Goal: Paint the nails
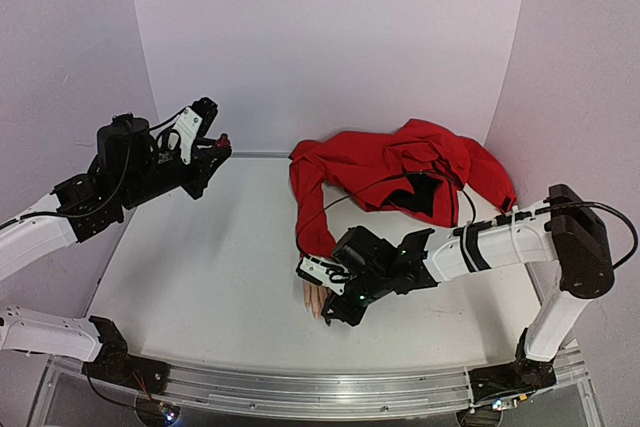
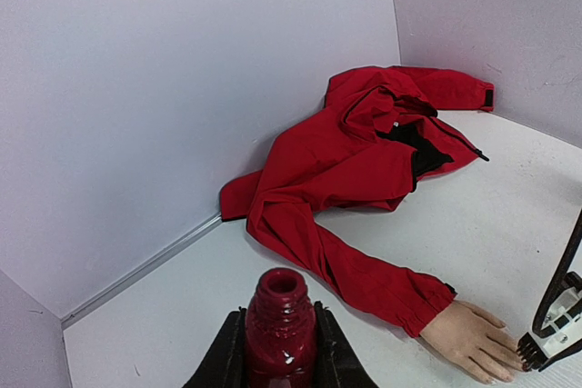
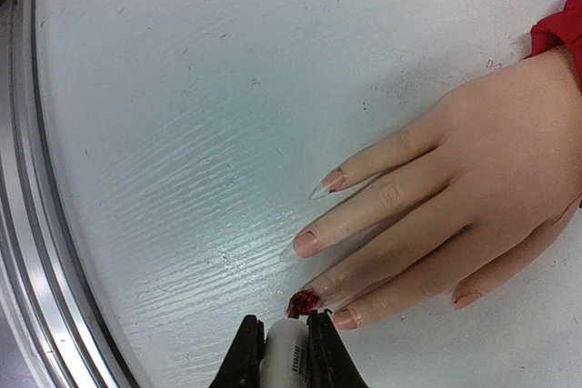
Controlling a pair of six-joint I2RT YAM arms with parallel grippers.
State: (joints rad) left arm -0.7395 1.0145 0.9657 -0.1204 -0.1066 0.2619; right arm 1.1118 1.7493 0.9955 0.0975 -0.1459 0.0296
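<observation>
Red jacket (image 1: pixel 400 172) lies crumpled at the back right of the table (image 1: pixel 200 267). One sleeve runs forward to the mannequin hand (image 3: pixel 473 179), which lies palm down near the front edge, fingers pointing toward the arm bases. The nails (image 3: pixel 305 243) sit at those fingertips: the one on the second finger from the thumb is dark red, the others natural pink. In the top view the right gripper (image 3: pixel 284 341) and its wrist cover most of the hand, so the nails show clearly only in the right wrist view. Its jaws pinch a white cap (image 3: pixel 285 365), whose end sits right at the dark-red nail. The left gripper (image 2: pixel 277 338) hangs raised at the back left, well apart from the hand, jaws clamped on an uncapped dark-red polish bottle (image 2: pixel 278 302) held upright. The table surface is white and faintly scuffed, with a metal rail (image 1: pixel 300 387) along the near edge. Plain pale walls (image 1: pixel 330 37) enclose the back and both sides.
</observation>
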